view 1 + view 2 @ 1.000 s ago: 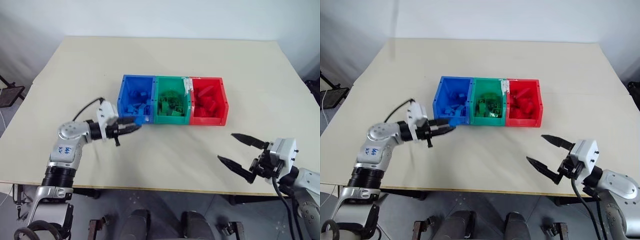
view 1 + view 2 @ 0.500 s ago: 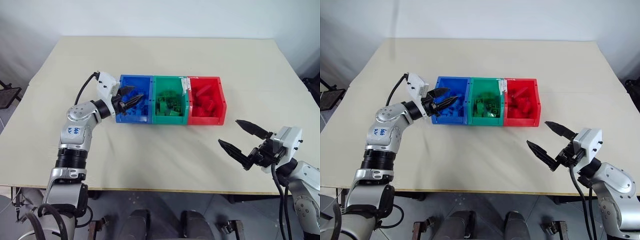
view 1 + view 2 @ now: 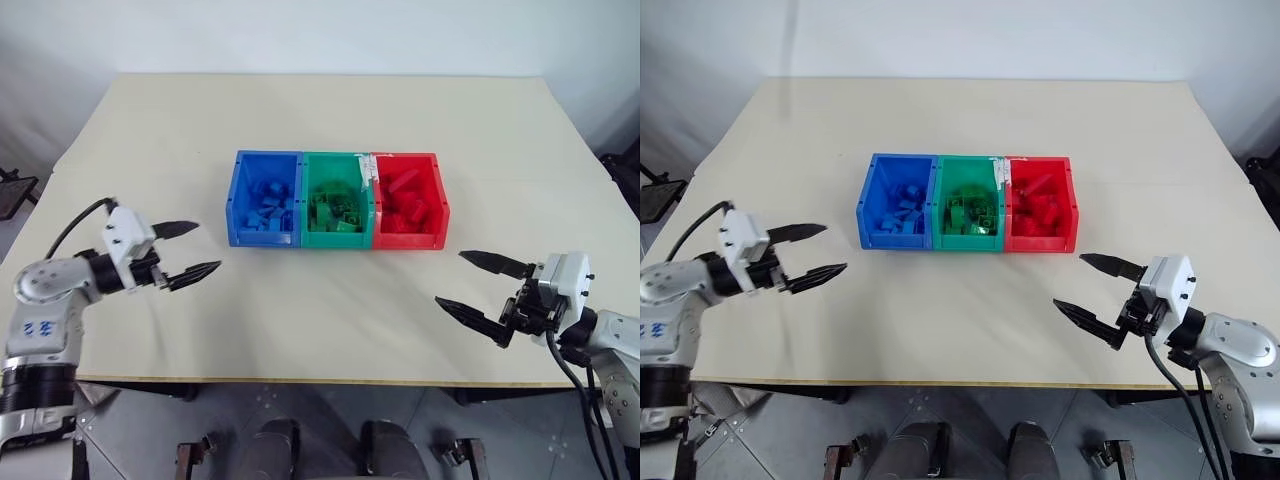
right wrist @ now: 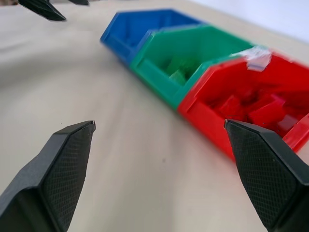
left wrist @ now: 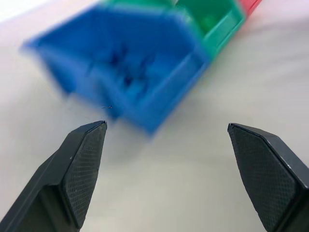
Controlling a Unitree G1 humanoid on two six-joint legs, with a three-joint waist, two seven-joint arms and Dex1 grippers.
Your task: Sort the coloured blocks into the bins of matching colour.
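Three joined bins stand mid-table: the blue bin, the green bin and the red bin. Blue blocks, green blocks and red blocks lie inside the bins of their own colour. My left gripper hovers to the left of the blue bin, open and empty, pointing toward it. My right gripper hangs open and empty near the table's front right, below the red bin. In the left wrist view the fingers frame the blue bin's corner.
A white tag sits on the wall between the green and red bins. The beige table runs wide around the bins; its front edge lies just under both grippers. The right wrist view catches the left gripper's fingertips beyond the blue bin.
The left gripper, shut on a blue block by the blue bin, rose over that bin, opened, then drew back left with nothing in it. The right gripper has hardly moved.
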